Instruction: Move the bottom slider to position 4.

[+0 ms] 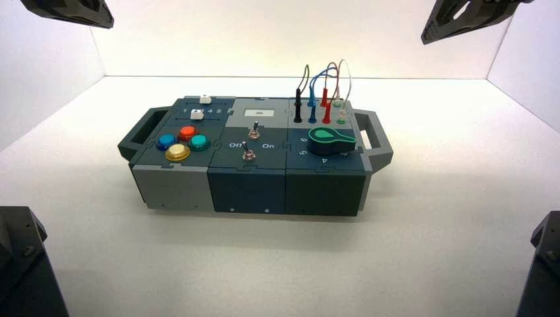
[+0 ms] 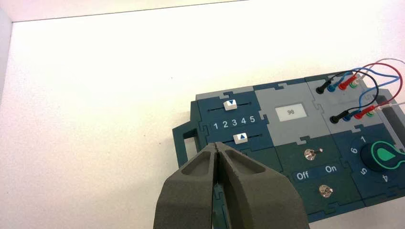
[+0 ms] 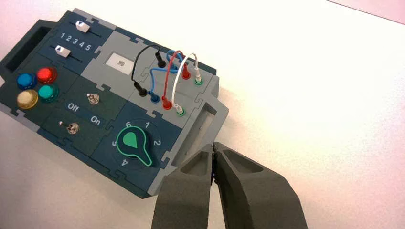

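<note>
- Left gripper (image 2: pixel 217 145) hangs above the box's (image 1: pixel 178 188) left end, fingers pressed together, holding nothing.
- The bottom slider (image 2: pixel 240 138), a white knob, sits below the row 1–5 near the box's left end, under numeral 3, short of position 4 (image 2: pixel 243 121).
- Right gripper (image 3: pixel 213 147) hovers off the box's right handle (image 3: pixel 205 125), fingers closed, empty.
</note>
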Action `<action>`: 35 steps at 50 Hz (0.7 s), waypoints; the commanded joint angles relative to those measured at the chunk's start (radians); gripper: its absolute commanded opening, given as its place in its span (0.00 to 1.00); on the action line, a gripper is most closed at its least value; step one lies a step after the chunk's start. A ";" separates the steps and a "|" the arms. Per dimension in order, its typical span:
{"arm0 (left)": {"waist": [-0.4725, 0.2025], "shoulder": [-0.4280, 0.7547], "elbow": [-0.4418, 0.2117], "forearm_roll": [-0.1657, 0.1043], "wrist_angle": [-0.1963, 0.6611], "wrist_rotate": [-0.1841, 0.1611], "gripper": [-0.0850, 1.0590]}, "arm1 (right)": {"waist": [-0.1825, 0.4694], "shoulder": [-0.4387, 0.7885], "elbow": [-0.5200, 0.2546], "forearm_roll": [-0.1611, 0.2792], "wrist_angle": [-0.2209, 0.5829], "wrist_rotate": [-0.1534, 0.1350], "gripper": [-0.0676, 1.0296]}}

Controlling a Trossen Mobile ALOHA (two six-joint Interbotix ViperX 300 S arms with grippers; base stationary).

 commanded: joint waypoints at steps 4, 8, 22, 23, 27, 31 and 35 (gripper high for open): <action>0.005 0.002 -0.012 -0.002 -0.011 0.003 0.05 | 0.005 -0.002 -0.035 0.003 -0.003 -0.003 0.04; 0.005 0.002 -0.012 -0.002 -0.011 0.003 0.05 | 0.005 -0.002 -0.035 0.003 -0.003 -0.003 0.04; 0.005 -0.002 -0.012 -0.002 -0.011 0.000 0.05 | 0.005 0.003 -0.038 0.003 -0.005 -0.003 0.04; 0.005 -0.002 -0.012 -0.002 -0.011 0.002 0.05 | 0.005 0.005 -0.038 0.003 -0.005 -0.003 0.04; 0.006 -0.002 -0.012 0.000 -0.011 0.000 0.05 | 0.029 0.015 -0.049 0.006 -0.002 -0.003 0.04; 0.023 -0.005 -0.014 0.003 -0.009 0.000 0.05 | 0.100 0.037 -0.069 0.008 0.002 -0.005 0.04; 0.061 -0.014 -0.015 0.003 -0.009 -0.002 0.05 | 0.184 0.092 -0.103 0.021 0.002 -0.002 0.04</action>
